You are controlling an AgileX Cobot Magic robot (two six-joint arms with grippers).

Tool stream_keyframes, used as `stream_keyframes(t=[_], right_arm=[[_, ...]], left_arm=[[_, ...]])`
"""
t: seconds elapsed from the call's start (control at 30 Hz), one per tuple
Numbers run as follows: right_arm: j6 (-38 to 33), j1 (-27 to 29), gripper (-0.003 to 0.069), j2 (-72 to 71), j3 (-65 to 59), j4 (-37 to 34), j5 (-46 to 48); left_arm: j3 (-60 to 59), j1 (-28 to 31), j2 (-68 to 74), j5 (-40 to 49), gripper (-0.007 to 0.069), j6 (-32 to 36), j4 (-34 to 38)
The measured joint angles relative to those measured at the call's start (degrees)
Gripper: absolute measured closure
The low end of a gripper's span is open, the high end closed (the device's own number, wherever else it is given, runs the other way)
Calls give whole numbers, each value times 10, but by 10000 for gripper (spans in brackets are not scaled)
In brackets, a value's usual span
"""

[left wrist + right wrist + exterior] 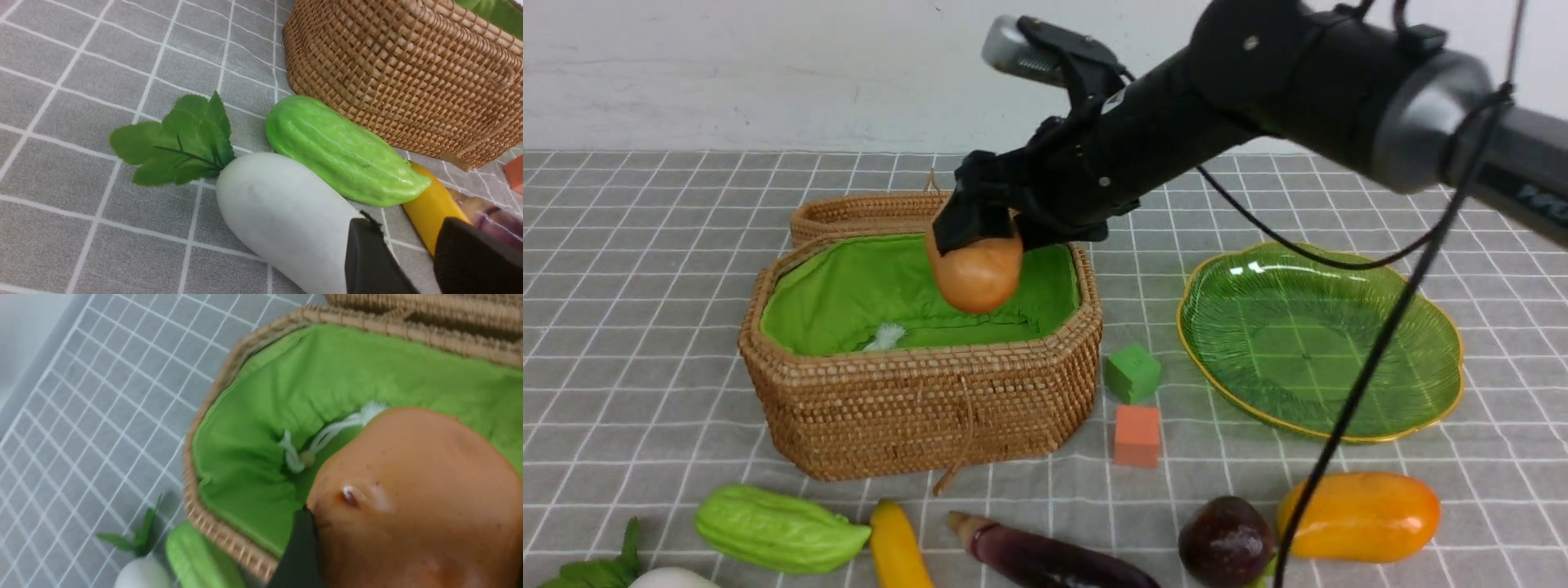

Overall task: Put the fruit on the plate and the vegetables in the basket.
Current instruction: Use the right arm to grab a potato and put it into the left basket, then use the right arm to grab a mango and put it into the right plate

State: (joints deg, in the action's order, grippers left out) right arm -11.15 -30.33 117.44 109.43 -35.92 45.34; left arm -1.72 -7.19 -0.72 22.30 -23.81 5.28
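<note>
Brown-orange veg [974, 282] | R pincer [977, 237] grips it, over basket [915, 400] | L pincer [406, 241] ajar

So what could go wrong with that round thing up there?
The round orange-brown vegetable hangs in the right gripper above the basket; dropped from there, it might bounce out. The arm's black cable dangles in front of the plate and beside the purple fruit, so a swing could nudge them.

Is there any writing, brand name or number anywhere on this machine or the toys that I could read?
Nothing is legible.
On the right arm, pale lettering at the picture's edge: cut off, unreadable.
Near its wrist, a white sticker: too small to read.
On the basket and plate: no writing.
</note>
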Motion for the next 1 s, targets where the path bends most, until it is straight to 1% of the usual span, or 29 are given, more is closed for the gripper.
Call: stream_keyframes(t=[0.17, 0.2, 0.3, 0.33, 0.4, 0.47, 0.53, 0.63, 0.77, 0.8, 0.83, 0.9, 0.93, 1.0], right_arm=[[38, 0, 76, 27, 7, 40, -12], [49, 0, 76, 27, 8, 63, -11], [60, 0, 66, 27, 11, 82, -9], [67, 0, 37, 24, 11, 98, -2], [68, 0, 5, 20, 11, 118, 15], [70, 0, -6, 17, 11, 129, 24], [82, 0, -11, -1, 11, 169, 50], [111, 0, -1, -32, 11, 224, 96], [187, 0, 27, -87, 11, 329, 200], [191, 0, 30, -93, 11, 335, 206], [220, 0, 51, -120, 9, 392, 245], [229, 0, 65, -138, 3, 415, 250], [237, 0, 85, -165, -14, 436, 253], [243, 0, 111, -211, -60, 442, 256]], left_arm=[[0, 0, 0, 0, 386, 0, 0], [0, 0, 0, 0, 386, 0, 0], [0, 0, 0, 0, 386, 0, 0], [0, 0, 0, 0, 386, 0, 0], [0, 0, 0, 0, 386, 0, 0], [0, 0, 0, 0, 386, 0, 0], [0, 0, 0, 0, 386, 0, 0], [0, 0, 0, 0, 386, 0, 0], [0, 0, 0, 0, 386, 0, 0], [0, 0, 0, 0, 386, 0, 0], [0, 0, 0, 0, 386, 0, 0], [0, 0, 0, 0, 386, 0, 0], [0, 0, 0, 0, 386, 0, 0], [0, 0, 0, 0, 386, 0, 0]])
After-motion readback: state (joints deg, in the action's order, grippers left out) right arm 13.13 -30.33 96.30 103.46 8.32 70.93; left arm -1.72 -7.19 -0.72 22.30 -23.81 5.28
